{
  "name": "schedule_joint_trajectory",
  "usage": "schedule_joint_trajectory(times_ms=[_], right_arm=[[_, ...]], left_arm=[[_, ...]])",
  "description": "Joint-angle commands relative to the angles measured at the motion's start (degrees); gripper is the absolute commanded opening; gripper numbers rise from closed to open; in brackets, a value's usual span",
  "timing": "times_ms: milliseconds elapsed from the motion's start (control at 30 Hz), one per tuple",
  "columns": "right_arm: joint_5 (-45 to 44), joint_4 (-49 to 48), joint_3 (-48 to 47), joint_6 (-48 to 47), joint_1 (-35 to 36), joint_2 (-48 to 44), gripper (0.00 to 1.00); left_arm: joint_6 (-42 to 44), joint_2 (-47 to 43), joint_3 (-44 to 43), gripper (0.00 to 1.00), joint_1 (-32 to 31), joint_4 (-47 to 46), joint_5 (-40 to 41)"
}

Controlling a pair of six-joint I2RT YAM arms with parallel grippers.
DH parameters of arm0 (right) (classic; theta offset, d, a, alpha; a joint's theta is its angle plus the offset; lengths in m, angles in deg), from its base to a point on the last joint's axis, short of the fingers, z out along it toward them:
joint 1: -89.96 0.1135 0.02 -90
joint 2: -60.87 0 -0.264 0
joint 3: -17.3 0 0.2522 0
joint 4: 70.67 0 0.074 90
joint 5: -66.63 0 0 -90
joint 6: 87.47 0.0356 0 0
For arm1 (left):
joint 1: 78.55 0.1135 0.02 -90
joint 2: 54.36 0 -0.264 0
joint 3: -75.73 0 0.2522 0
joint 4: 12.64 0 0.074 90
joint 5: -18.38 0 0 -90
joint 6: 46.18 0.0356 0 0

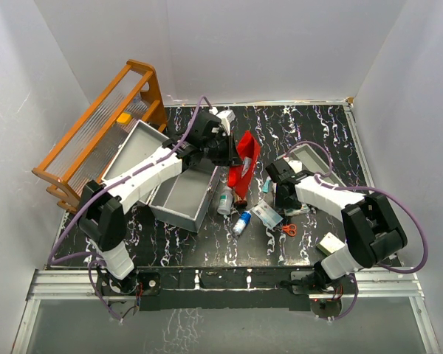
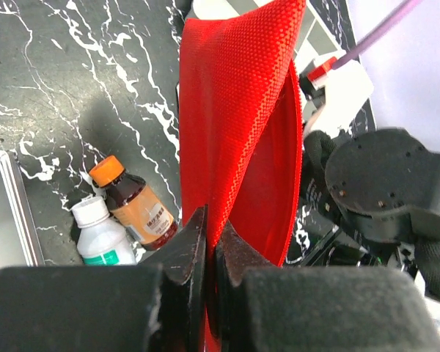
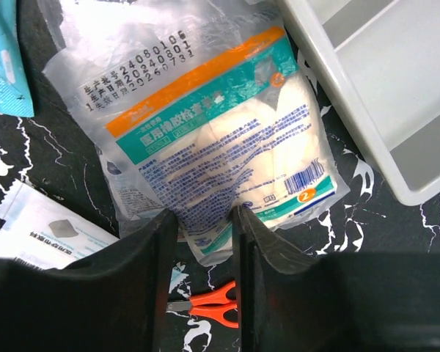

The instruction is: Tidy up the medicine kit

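Note:
The red fabric pouch (image 1: 244, 164) hangs open-mouthed at the table's middle, and my left gripper (image 1: 231, 151) is shut on its edge. The left wrist view shows the pouch (image 2: 242, 125) pinched between the closed jaws of that gripper (image 2: 211, 249). My right gripper (image 1: 283, 198) is closing on the lower edge of a clear plastic bag of white dressings (image 3: 213, 125). The bag lies on the table, just right of the pouch, with the fingers (image 3: 205, 227) closing on the bunched plastic.
An amber bottle (image 2: 136, 205) and a white bottle (image 2: 103, 235) lie below the pouch. Orange scissors (image 3: 213, 304), a blue bottle (image 1: 241, 222), flat sachets (image 3: 37, 227) and a small white box (image 1: 329, 243) lie nearby. An open grey case (image 1: 181, 188), a white tray (image 3: 381, 88) and a wooden rack (image 1: 96, 133) surround them.

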Motion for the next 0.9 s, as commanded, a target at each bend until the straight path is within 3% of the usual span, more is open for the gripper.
schedule_joint_trajectory(times_ms=[0,267,500,667,867], right_arm=[[1.34,-3.42,-1.51,0.2,-0.52,-0.01,0.3],[3.05,-3.54,-0.23,1.89,-0.65,-3.82,0.2],[2.84,-5.23,2.5,4.69,-0.73,-8.47,0.06],[1.87,-5.61,3.3,5.77,-0.74,-10.69,0.0],[-3.42,-1.64,-0.23,6.75,-0.73,-13.79,0.0]], left_arm=[[-5.97,0.87,0.36,0.0,0.04,-5.28,3.33],[-9.93,4.46,1.25,0.0,0.04,-5.95,5.33],[-8.19,5.19,3.64,0.0,0.0,-6.07,7.03],[-6.05,4.65,4.93,0.0,-0.05,-6.77,6.27],[-4.23,3.41,7.16,0.0,-0.04,-8.93,6.38]])
